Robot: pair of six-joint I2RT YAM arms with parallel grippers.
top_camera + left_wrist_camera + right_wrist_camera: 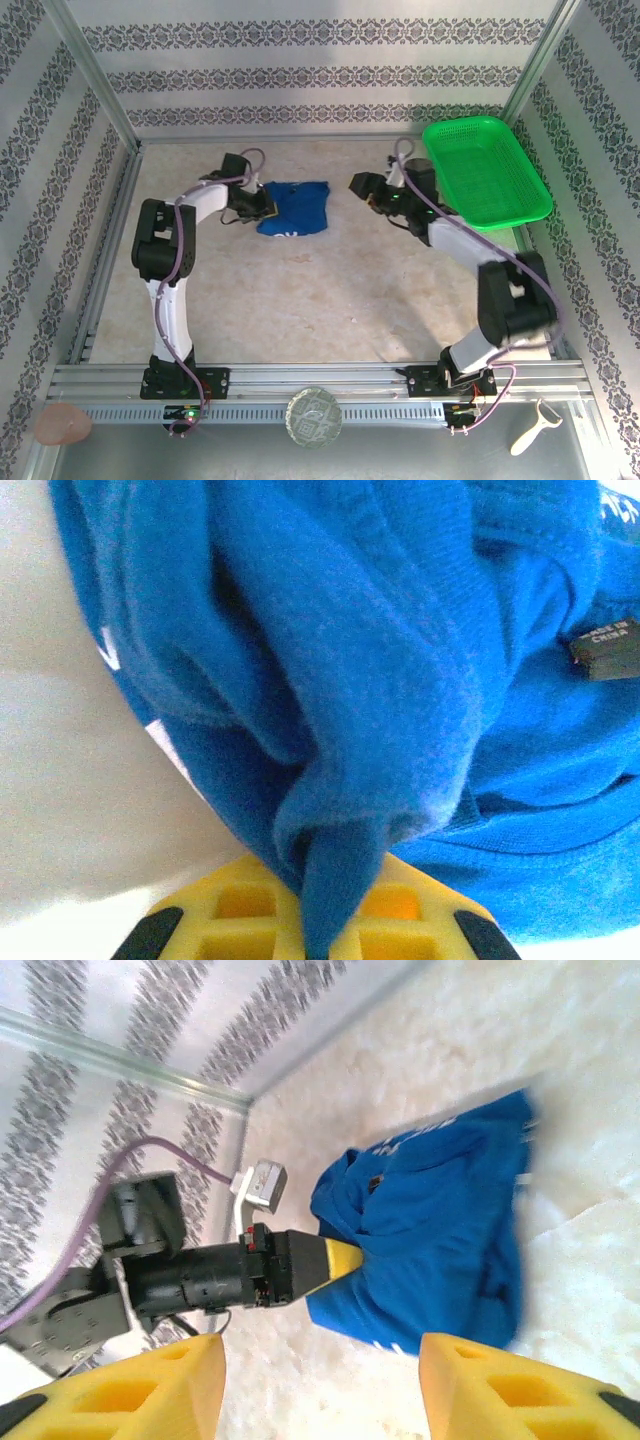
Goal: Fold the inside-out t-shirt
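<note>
The inside-out t-shirt [295,208] is a royal-blue bundle lying folded at the back middle of the table. My left gripper [268,211] is at its left edge, shut on a fold of the cloth. In the left wrist view that fold [330,880] runs down between the yellow fingers [240,905], and a dark label [605,645] shows at the right. My right gripper [358,186] hangs a little to the right of the shirt, apart from it and open. Its yellow fingers [130,1390] stand wide with nothing between them, above the shirt [440,1230] and the left gripper [345,1257].
A green mesh basket [485,168] rests at the back right, tilted over the table's edge behind the right arm. On the front ledge lie a round patterned disc [314,417], a peeler [535,428] and a pinkish object [62,424]. Patterned walls close off three sides.
</note>
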